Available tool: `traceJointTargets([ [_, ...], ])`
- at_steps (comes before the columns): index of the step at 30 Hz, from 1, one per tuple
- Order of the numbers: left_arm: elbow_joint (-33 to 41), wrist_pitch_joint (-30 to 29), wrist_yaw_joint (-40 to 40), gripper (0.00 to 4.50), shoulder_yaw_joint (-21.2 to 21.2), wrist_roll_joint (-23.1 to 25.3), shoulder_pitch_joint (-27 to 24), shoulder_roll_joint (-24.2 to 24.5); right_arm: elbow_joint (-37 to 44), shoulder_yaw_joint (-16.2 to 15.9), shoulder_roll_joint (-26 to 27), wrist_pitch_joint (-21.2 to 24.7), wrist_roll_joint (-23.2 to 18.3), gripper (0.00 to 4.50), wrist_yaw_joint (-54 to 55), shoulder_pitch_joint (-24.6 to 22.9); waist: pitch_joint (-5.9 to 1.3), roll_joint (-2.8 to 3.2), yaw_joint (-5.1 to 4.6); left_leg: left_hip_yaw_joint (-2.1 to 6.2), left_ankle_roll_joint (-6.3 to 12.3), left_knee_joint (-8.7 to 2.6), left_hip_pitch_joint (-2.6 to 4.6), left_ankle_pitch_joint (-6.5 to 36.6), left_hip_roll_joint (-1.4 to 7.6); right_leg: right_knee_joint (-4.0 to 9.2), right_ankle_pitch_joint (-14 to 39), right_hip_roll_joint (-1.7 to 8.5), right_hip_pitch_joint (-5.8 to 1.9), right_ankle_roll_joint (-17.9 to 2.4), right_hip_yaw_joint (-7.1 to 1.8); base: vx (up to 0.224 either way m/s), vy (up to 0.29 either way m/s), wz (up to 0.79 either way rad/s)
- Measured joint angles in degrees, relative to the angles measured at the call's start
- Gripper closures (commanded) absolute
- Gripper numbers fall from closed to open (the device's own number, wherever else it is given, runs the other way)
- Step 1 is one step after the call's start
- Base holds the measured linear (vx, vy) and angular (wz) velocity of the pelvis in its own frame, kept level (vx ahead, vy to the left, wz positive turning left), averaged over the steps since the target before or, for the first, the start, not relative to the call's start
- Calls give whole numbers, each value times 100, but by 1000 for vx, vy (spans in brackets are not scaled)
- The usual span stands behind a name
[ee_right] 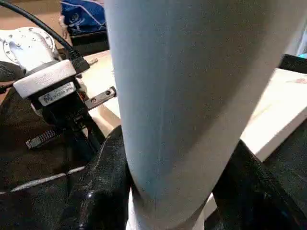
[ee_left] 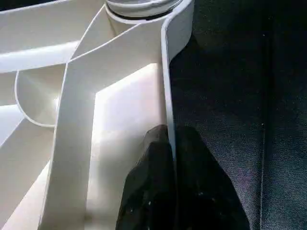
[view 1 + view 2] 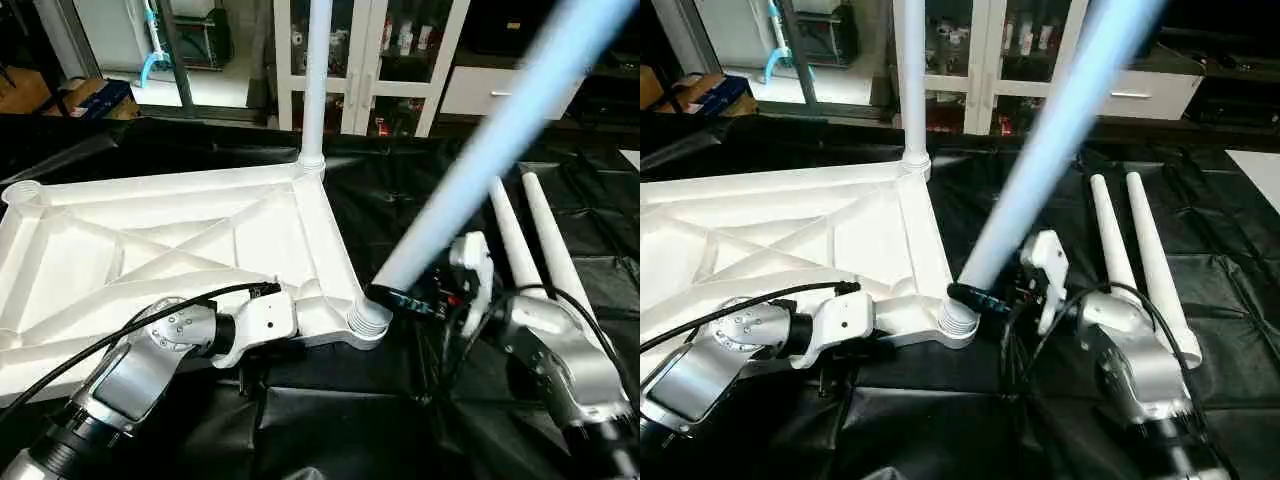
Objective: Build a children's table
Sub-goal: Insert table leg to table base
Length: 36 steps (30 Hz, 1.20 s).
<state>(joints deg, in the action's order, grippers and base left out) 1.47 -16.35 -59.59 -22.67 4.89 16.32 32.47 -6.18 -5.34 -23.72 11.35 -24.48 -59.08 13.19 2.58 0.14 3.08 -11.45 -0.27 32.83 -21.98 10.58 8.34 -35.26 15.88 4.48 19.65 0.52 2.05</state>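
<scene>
Right pincer [image 3: 400,297] grips a tilted leg [image 3: 480,150] at its socket [image 3: 367,322]; left pincer [image 2: 170,143] pinches the top's rim [image 2: 165,72]. Tilt risks cross-threading.

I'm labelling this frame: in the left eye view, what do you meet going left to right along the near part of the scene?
Left gripper → leg in corner socket → right gripper → two loose legs.

No legible text; small label on the left gripper [image 1: 50,88] unreadable
</scene>
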Motion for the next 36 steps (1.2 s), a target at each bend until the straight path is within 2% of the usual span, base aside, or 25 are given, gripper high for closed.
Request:
traceJointTargets([
  [4, 20, -3, -5, 450, -1, -4, -19, 3, 251, -4, -28, 50, 3, 268, 119, -216, -7, 1, 12, 0, 0, -8, 1, 0, 0, 9, 0, 0, 0, 0, 1, 0, 0, 0],
  [9, 26, -8, -14, 450, -3, -13, -31, 13, 316, -59, -71, 50, 31, 268, 144, -215, -21, 18, 15, -2, 0, -16, 0, 0, 0, 17, 0, 0, 0, 1, 4, 0, 0, 0],
  [22, 4, -39, -23, 450, 0, -14, -75, 70, 112, -626, -300, 116, 488, 268, -150, 451, -80, -41, -85, -2, 0, -16, 9, 0, 1, 9, -1, 0, -3, 0, 4, 0, 0, 0],
  [36, -22, -94, -33, 450, 90, -15, -98, 132, -670, -799, 115, 203, 627, 268, -241, 1161, -67, -74, -140, 0, -3, -16, 33, -1, 5, 6, -25, 0, 8, -41, 3, 0, 0, 0],
])
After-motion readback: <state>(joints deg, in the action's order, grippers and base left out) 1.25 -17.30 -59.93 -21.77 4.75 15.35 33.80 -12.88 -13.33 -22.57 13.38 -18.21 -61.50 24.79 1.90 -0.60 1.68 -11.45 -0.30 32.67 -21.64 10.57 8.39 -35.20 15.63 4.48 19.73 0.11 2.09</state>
